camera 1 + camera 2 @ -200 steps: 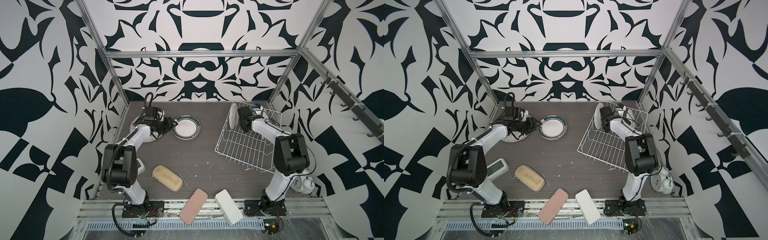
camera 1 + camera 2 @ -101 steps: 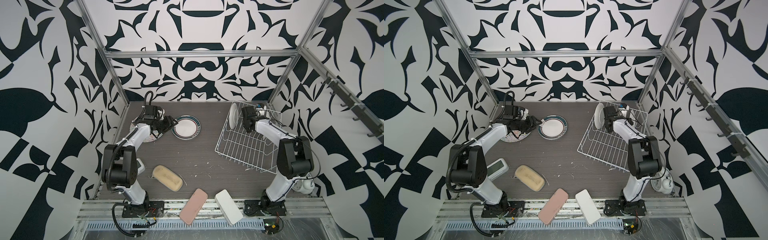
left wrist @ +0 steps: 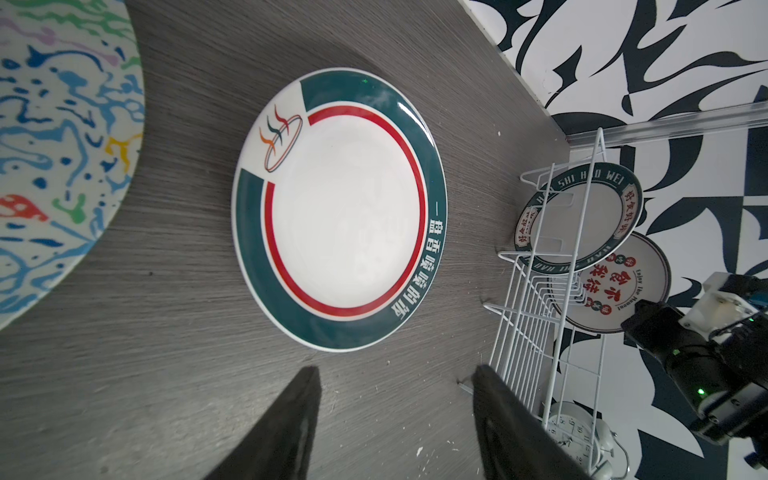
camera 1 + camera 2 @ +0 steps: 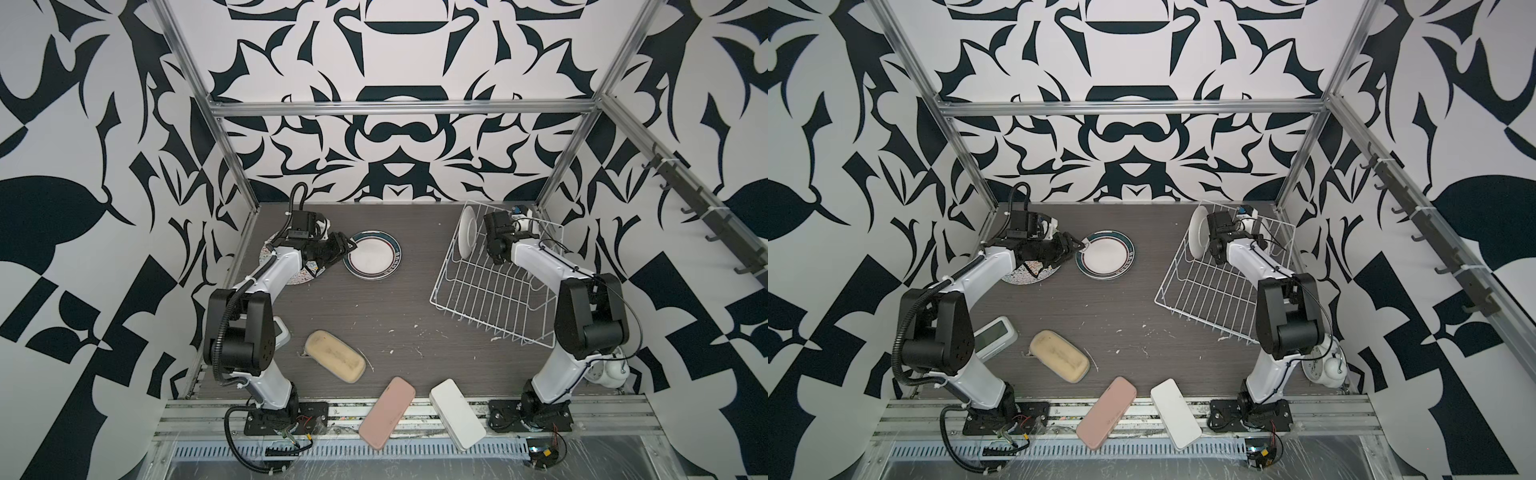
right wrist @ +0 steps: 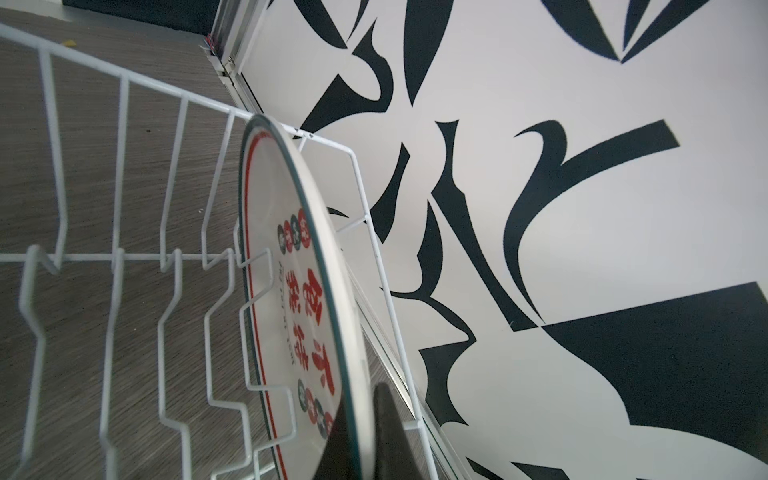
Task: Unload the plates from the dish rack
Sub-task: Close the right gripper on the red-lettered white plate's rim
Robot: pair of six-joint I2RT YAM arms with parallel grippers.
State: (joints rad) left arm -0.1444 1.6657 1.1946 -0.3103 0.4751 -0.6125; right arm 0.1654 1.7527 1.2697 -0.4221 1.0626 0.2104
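my right gripper point(image 5: 359, 415): clamped on the rim of the red-character plate point(image 5: 299, 316), one finger on the printed face and one on the back.
my left gripper point(image 3: 394, 370): jaws apart with nothing between them, well above the table point(image 4: 395, 324), just beside the banded plate point(image 3: 340, 212).
red-character plate: stands on edge in the dish rack point(image 5: 112, 257), at the rack's end nearest the back wall. It is glossy white ceramic with a thin green edge line and a red ring inside it. Red brush characters run down the middle, with small red and green discs at both ends.
lettered plate point(image 3: 598, 220): also on edge in the rack, overlapping the red-character plate in my left wrist view. It has a dark green rim with white capitals and characters, and a plain white well.
banded plate: flat on the table, face up, well apart from the rack. It has a broad green rim, a red ring, white characters along one arc and a small steam emblem.
squiggle plate point(image 3: 54, 145): flat on the table, partly under my left arm (blue, green, yellow and red squiggles on white).
dish rack: white coated wire in a rectangular grid, with rows of zigzag prongs.
table: dark grey, matte, with a fine wood grain.
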